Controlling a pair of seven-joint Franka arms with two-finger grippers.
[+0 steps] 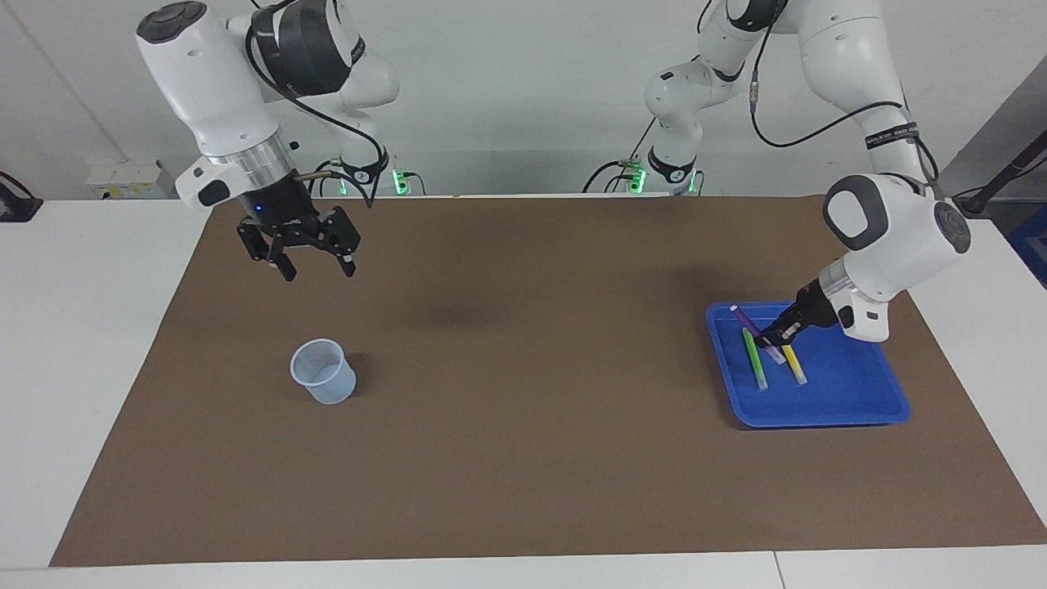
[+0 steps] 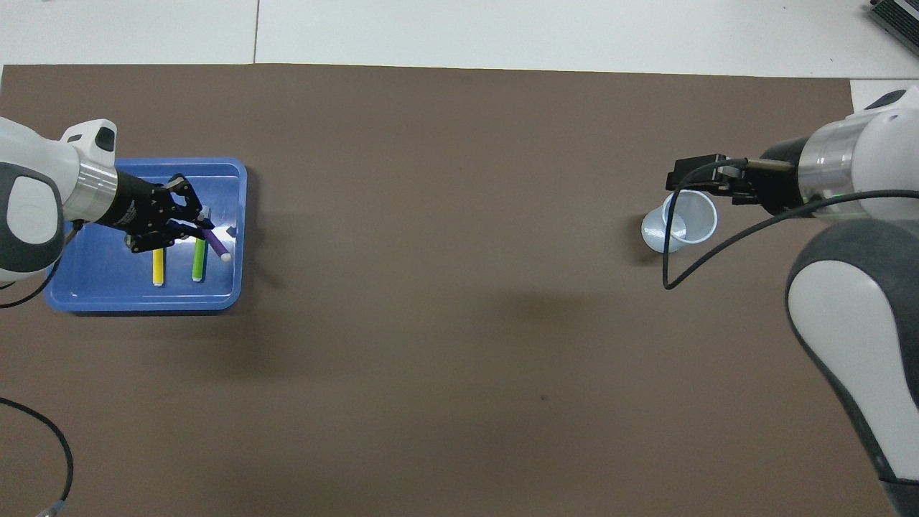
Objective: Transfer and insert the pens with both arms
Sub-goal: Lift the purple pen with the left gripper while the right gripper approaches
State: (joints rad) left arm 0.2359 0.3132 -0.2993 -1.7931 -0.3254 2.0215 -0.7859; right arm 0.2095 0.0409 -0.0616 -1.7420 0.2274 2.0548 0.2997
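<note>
My left gripper [image 1: 773,336] [image 2: 195,230] hangs over the blue tray [image 1: 820,420] [image 2: 141,304], shut on the purple pen [image 1: 748,320] [image 2: 215,245]. That pen is lifted and tilted above the green pen [image 1: 755,360] [image 2: 199,263]. The green pen and the yellow pen [image 1: 794,367] [image 2: 157,268] lie side by side in the tray. My right gripper [image 1: 319,270] [image 2: 686,179] is up in the air with its fingers open and nothing in them. In the overhead view it sits over the rim of the cup.
A translucent plastic cup [image 1: 324,372] [image 2: 682,222] stands upright on the brown mat [image 1: 523,458] toward the right arm's end of the table. The blue tray rests at the left arm's end. White tabletop borders the mat.
</note>
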